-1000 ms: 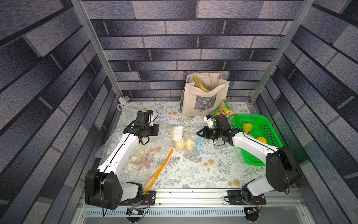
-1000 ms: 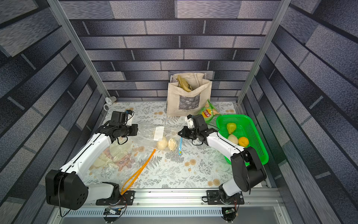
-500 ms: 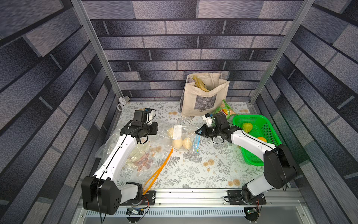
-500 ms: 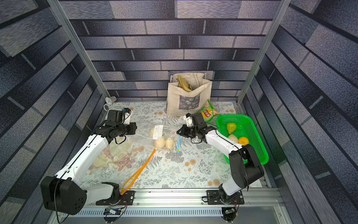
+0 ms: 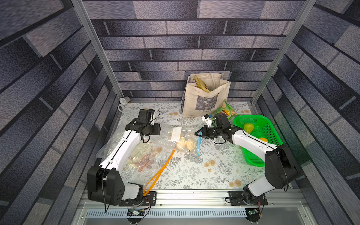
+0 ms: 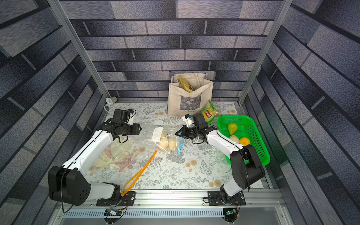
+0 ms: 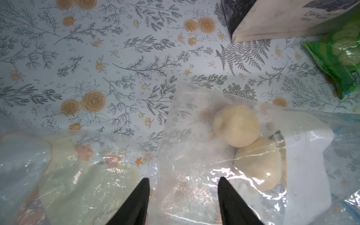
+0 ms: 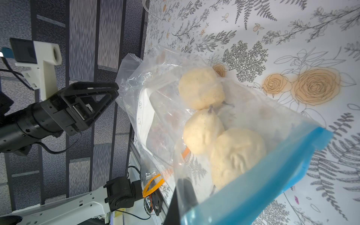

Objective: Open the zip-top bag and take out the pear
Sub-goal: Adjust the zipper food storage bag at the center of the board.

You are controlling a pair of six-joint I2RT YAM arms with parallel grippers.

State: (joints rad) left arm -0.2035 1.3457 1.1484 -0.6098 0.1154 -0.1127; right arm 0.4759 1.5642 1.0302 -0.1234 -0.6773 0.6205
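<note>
The clear zip-top bag (image 5: 176,136) (image 6: 155,136) lies mid-table with several pale pears (image 5: 180,145) (image 6: 163,144) inside. My right gripper (image 5: 197,134) (image 6: 178,134) is shut on the bag's blue zip edge (image 8: 272,185), which is lifted a little. In the right wrist view only one finger (image 8: 183,194) shows through the plastic, and three pears (image 8: 202,132) lie close to the zip. My left gripper (image 5: 158,130) (image 7: 183,181) is open at the bag's closed end, with the bag's plastic (image 7: 194,155) under its spread jaws and two pears (image 7: 236,124) beyond.
A canvas tote (image 5: 204,97) stands at the back, with a green chip bag (image 5: 226,112) beside it. The green basket (image 5: 268,140) on the right holds a green pear and an orange. A second plastic bag with an orange zip (image 5: 159,171) lies front left. A small cup (image 5: 124,100) is in the back-left corner.
My left gripper has opened and let go of the bag's closed end. The right gripper stays shut on the blue zip edge.
</note>
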